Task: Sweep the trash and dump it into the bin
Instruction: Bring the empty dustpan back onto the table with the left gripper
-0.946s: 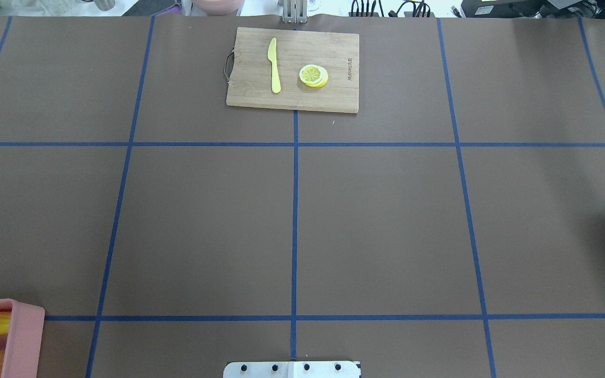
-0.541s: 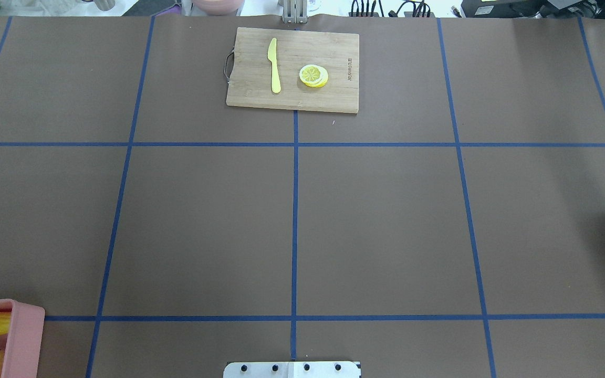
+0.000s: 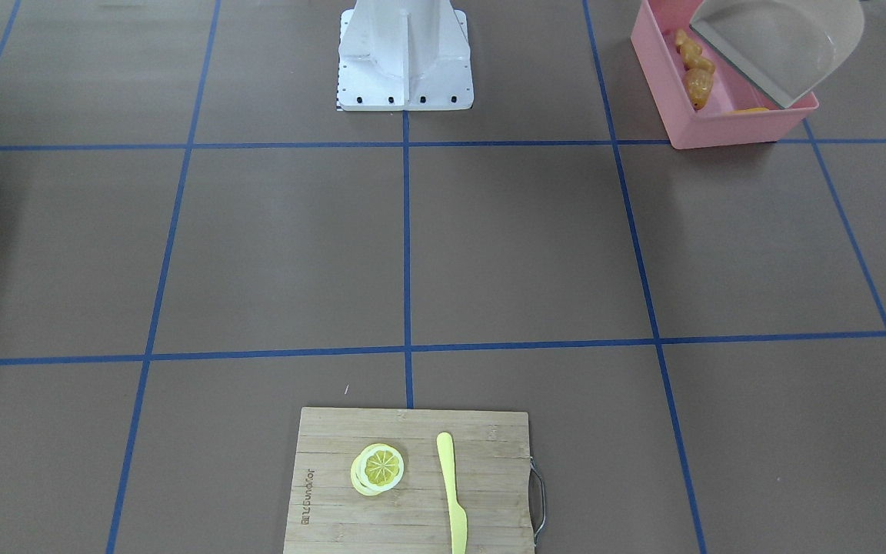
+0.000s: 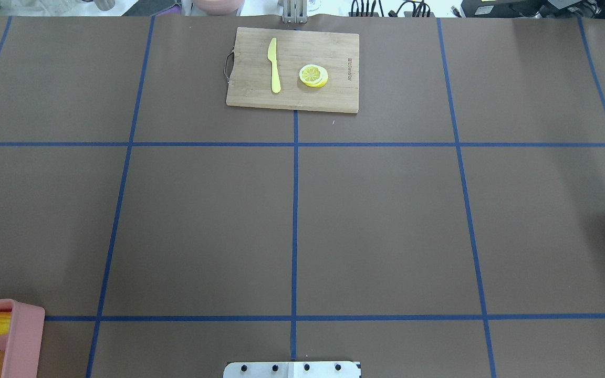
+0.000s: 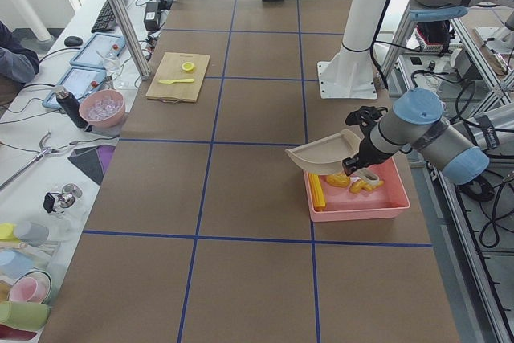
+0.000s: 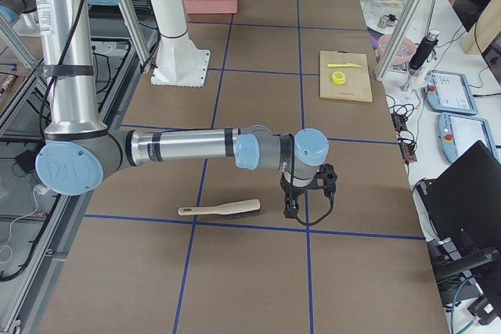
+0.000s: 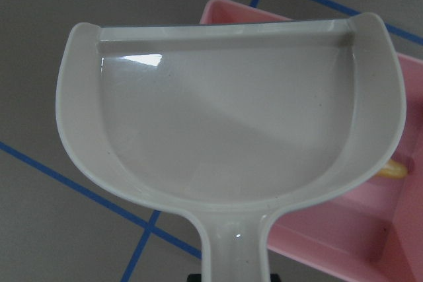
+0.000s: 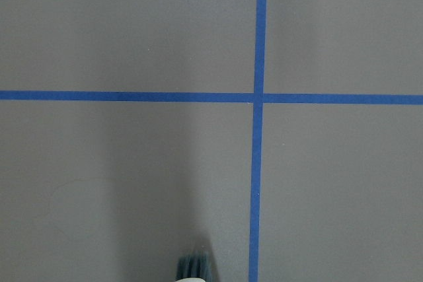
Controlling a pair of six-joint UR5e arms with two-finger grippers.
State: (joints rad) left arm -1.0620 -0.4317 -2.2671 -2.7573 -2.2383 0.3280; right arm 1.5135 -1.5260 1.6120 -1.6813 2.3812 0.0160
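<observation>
While the dustpan point(image 3: 785, 46) is being gripped by its handle in the left fingers point(image 5: 351, 168) and tilted above the pink bin point(image 3: 670, 100) at the desk's point(image 4: 386, 226) corner, the corn cob point(image 5: 316, 193) and ginger root point(image 3: 695, 73) are being contained inside it. The right fingers point(image 6: 289, 207), just beside the brush point(image 6: 227, 209), are being held open.
</observation>
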